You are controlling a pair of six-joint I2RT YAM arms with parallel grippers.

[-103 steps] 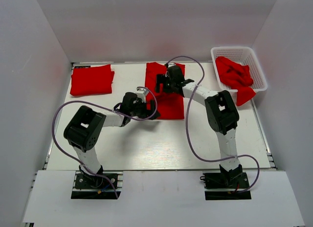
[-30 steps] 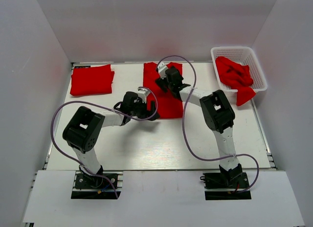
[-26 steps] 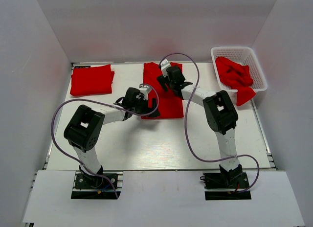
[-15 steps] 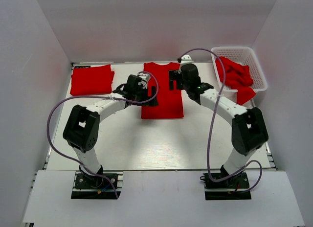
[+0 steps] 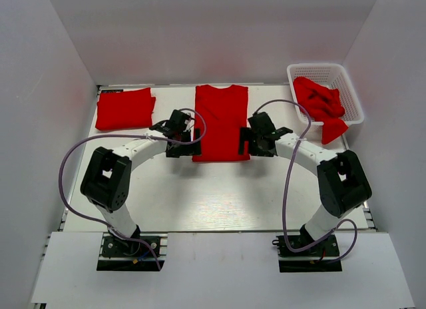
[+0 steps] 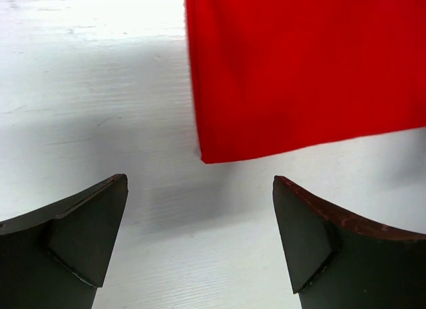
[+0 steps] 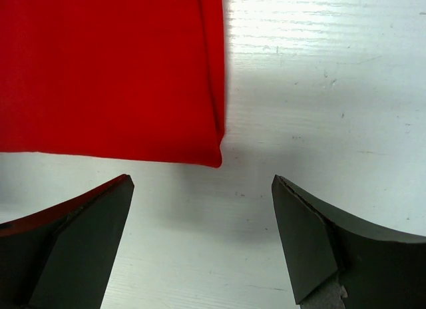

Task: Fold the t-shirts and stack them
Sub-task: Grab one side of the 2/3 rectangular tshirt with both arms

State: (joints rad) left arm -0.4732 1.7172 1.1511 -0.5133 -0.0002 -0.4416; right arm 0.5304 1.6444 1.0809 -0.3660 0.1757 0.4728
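One red t-shirt [image 5: 221, 122] lies flat at the middle back of the table, folded into a long strip with its collar at the far end. My left gripper [image 5: 182, 146] hovers open just off its near left corner, and the left wrist view shows that corner [image 6: 299, 69] ahead of the empty gripper [image 6: 200, 182]. My right gripper [image 5: 253, 142] stands open beside the near right corner; the right wrist view shows the shirt's folded edge [image 7: 106, 69] ahead of the empty gripper [image 7: 202, 181]. A folded red t-shirt [image 5: 124, 108] lies at the back left.
A white lattice basket [image 5: 313, 70] at the back right holds more crumpled red t-shirts [image 5: 319, 99], one hanging over its near rim. White walls close in the table [image 5: 213, 196] on three sides. Purple cables loop from both arms.
Both grippers have drawn back from over the middle shirt to its near corners. The right arm swung out to the right. The shirt now lies uncovered and flat.
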